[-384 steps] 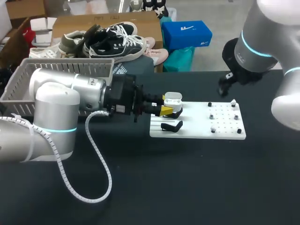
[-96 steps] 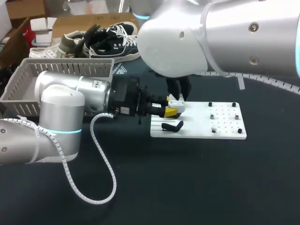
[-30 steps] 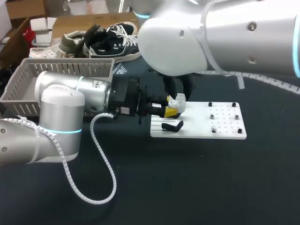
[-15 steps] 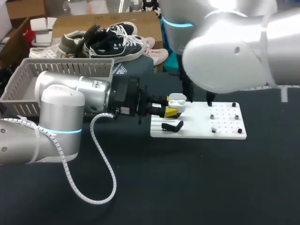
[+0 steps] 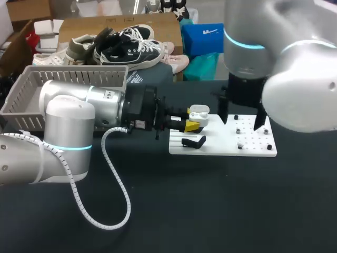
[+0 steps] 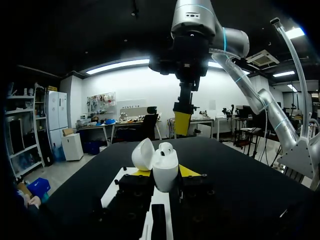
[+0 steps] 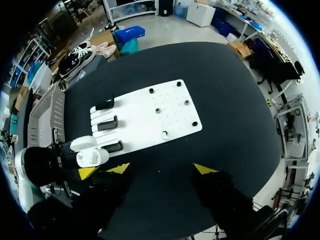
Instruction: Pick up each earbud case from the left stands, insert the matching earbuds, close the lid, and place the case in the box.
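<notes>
My left gripper point(image 5: 189, 119) is shut on the white earbud case point(image 5: 198, 112) and holds it over the left end of the white board point(image 5: 221, 147). In the left wrist view the case point(image 6: 165, 169) stands between the yellow fingertips point(image 6: 189, 171) with its lid point(image 6: 143, 154) swung open and an earbud point(image 6: 166, 147) showing at its top. My right gripper point(image 5: 241, 118) hangs open above the board's peg area, right of the case. From its wrist view, the right gripper point(image 7: 161, 169) is high over the table, with the case point(image 7: 91, 158) at the lower left.
A grey basket point(image 5: 21, 100) stands at the back left of the table. Black stands point(image 5: 194, 141) sit on the board's left part, small pegs point(image 5: 239, 130) on its right. Dark table surface lies in front of the board.
My right arm has drawn back from the case and moved right, over the pegs. Its fingers are spreading apart. The left arm and the case have stayed still.
</notes>
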Available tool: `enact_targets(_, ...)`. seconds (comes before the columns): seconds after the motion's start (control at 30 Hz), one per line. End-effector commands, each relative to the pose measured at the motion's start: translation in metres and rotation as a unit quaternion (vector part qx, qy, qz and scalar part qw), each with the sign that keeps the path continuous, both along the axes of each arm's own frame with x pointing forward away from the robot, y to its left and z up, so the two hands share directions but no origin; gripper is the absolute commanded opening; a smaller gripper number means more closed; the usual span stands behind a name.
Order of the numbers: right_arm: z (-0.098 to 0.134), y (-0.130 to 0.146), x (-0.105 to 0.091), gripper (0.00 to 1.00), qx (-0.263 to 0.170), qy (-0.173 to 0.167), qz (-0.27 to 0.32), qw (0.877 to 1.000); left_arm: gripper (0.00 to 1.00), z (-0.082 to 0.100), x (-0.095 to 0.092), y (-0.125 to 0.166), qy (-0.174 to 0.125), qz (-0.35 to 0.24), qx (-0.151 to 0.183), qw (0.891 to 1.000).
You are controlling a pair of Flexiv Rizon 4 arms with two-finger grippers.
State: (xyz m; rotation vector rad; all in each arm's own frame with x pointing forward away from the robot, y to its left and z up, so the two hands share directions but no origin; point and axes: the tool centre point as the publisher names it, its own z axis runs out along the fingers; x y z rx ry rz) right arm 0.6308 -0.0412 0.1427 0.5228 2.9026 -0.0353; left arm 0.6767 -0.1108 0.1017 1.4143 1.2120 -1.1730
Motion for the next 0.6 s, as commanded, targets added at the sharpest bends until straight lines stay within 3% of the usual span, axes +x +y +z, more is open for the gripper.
enact_targets(0.03, -0.013, -0.008, 0.002, 0.70, 0.068, -0.022, 0.002, 0.997, 0.00, 0.000, 0.000, 0.000, -0.001, 0.001, 0.000, 1.000)
enact_targets(0.1, -0.018, -0.011, 0.002, 0.61, 0.072, -0.020, -0.011, 0.997, 0.00, 0.000, 0.000, 0.000, -0.001, 0.001, 0.000, 1.000)
enact_targets(0.13, -0.020, -0.012, 0.002, 0.50, 0.074, -0.018, -0.019, 0.997, 0.00, 0.000, 0.000, 0.000, -0.001, 0.001, 0.000, 1.000)
enact_targets(0.17, -0.023, -0.013, 0.003, 0.48, 0.076, -0.017, -0.022, 0.997, 0.00, 0.000, 0.000, 0.000, -0.001, 0.001, 0.000, 1.000)
enact_targets(0.6, -0.061, -0.017, 0.012, 0.43, 0.067, -0.004, -0.056, 0.996, 0.00, 0.000, 0.000, 0.000, -0.001, 0.001, 0.000, 1.000)
